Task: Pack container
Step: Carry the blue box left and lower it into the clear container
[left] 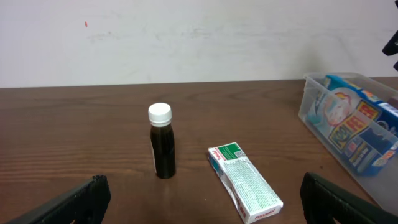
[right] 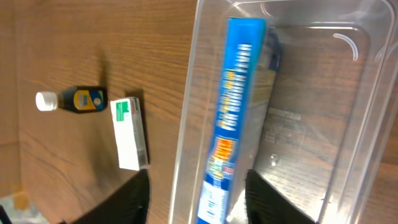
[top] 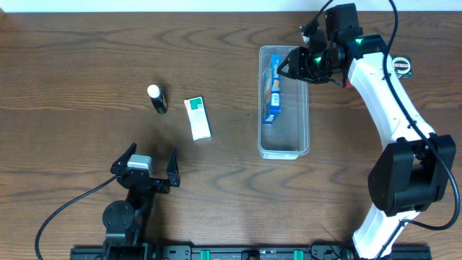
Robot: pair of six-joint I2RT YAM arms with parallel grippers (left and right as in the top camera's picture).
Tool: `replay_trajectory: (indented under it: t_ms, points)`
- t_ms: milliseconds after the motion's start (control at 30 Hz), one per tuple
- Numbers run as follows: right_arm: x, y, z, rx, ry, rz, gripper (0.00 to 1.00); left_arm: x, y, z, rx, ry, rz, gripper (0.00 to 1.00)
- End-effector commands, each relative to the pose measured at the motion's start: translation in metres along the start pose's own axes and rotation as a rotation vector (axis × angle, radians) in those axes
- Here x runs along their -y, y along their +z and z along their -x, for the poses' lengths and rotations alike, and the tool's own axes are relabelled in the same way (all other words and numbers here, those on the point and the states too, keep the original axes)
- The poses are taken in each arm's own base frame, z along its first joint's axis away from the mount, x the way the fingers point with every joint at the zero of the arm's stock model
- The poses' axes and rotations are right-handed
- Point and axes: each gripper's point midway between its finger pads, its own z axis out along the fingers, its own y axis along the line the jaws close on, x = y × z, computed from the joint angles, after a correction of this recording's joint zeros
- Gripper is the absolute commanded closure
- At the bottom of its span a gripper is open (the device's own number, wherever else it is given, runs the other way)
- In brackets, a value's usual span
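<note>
- Since the right gripper has its jaws half open, above the blue box, lift it straight up.
- Do not bump the container.
- The left gripper is wide open and empty.

Container common to all three views

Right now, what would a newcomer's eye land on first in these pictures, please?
The clear plastic container right of centre, holding a blue packet on edge along one long wall, its far end under the right claw. Left of it stand a white-capped dark bottle and a white-and-green box.
</note>
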Motion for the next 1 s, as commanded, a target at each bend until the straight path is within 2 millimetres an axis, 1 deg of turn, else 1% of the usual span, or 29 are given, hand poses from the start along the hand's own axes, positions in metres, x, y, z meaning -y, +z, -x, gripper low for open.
replay_trajectory:
  t_ms: [0,33,100,133,167,200,333,433,533,600,767,900,967]
  points:
    - [-0.002,0.002,-0.002,-0.005,-0.018,-0.003,0.62,0.000,0.001,-0.016,-0.049,0.007,-0.008,0.02]
    - [-0.003,0.002,-0.003,-0.007,-0.031,-0.002,0.67,0.000,0.001,-0.016,-0.048,0.007,-0.008,0.02]
    - [-0.004,0.005,-0.006,-0.014,-0.051,-0.019,0.78,0.000,0.001,-0.016,-0.048,0.007,-0.008,0.02]
    - [-0.003,0.007,-0.007,-0.014,-0.059,-0.044,0.85,0.000,0.001,-0.016,-0.048,0.007,-0.008,0.02]
    - [-0.003,0.009,-0.008,-0.012,-0.069,-0.067,0.94,0.000,0.001,-0.016,-0.048,0.007,-0.008,0.02]
    - [-0.005,0.011,-0.009,-0.011,-0.080,-0.082,0.99,0.000,0.001,-0.016,-0.049,0.007,-0.008,0.02]
    - [-0.015,0.021,-0.014,-0.008,-0.146,-0.122,0.99,0.000,0.001,-0.016,-0.048,0.007,-0.008,0.02]
    - [-0.015,0.024,-0.015,0.000,-0.168,-0.175,0.99,0.000,0.001,-0.016,-0.048,0.007,-0.008,0.02]
    - [-0.014,0.033,-0.019,-0.016,-0.175,-0.191,0.99,0.000,0.001,-0.016,-0.048,0.007,-0.008,0.02]
    - [-0.009,0.043,-0.024,-0.043,-0.169,-0.199,0.99,0.000,0.001,-0.016,-0.048,0.007,-0.008,0.02]
    - [0.011,0.068,-0.033,-0.105,-0.133,-0.223,0.99,0.000,0.001,-0.016,-0.048,0.007,-0.008,0.02]
    - [0.018,0.077,-0.037,-0.127,-0.125,-0.233,0.99,0.000,0.001,-0.016,-0.048,0.007,-0.008,0.02]
    - [0.021,0.077,-0.037,-0.127,-0.123,-0.245,0.99,0.000,0.001,-0.016,-0.048,0.007,-0.008,0.02]
